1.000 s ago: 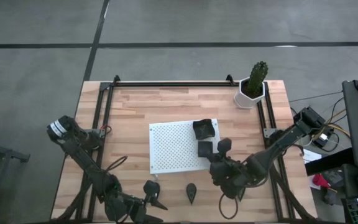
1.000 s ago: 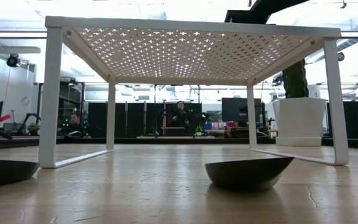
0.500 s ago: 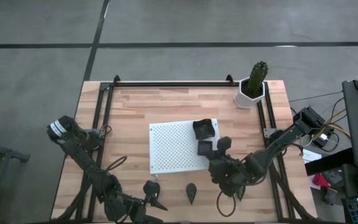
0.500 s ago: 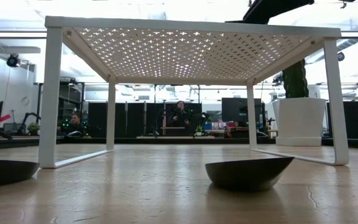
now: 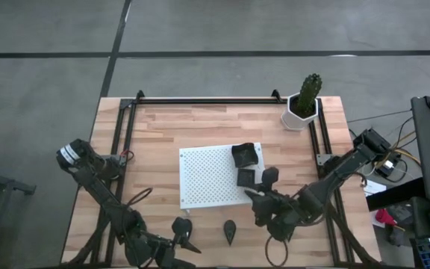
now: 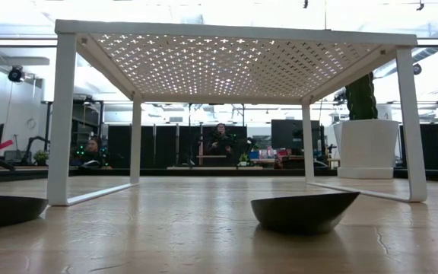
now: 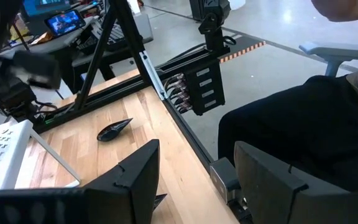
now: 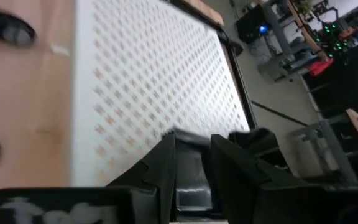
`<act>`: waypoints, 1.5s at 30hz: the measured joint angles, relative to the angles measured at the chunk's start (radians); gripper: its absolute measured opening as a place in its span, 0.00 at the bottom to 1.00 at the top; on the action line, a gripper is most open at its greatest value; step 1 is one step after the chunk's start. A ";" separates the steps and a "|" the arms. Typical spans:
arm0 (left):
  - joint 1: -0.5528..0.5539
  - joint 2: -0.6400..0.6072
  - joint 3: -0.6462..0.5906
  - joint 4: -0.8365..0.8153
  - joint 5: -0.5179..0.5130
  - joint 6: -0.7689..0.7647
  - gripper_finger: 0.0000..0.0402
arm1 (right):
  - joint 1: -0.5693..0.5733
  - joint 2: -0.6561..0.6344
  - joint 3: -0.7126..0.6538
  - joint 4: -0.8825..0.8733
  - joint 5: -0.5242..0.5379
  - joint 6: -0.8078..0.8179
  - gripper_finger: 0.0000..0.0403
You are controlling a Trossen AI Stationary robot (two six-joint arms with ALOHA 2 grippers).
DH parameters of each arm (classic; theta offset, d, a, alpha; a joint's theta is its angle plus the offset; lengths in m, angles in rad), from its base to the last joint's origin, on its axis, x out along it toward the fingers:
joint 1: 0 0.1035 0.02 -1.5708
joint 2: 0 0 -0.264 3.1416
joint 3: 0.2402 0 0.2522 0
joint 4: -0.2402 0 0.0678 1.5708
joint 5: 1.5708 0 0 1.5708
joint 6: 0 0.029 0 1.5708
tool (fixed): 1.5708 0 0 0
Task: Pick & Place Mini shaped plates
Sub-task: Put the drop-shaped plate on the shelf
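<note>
Backing off slightly toward the table's near edge, the right gripper (image 5: 257,206) has parted its fingers and let go of the small square plate (image 5: 245,178), which now lies free on the white perforated board (image 5: 207,178) at its right edge. The fingers stand narrowly apart, holding nothing. Just beyond sits a larger square plate (image 5: 245,155). On the bare wood lie three leaf-shaped plates (image 5: 231,231), (image 5: 181,226). The left gripper (image 5: 187,246) waits half open at the near edge.
</note>
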 joint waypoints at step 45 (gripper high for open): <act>0.027 -0.004 -0.031 -0.019 -0.046 -0.141 0.50 | 0.397 0.062 -0.074 -0.218 -0.332 1.385 0.02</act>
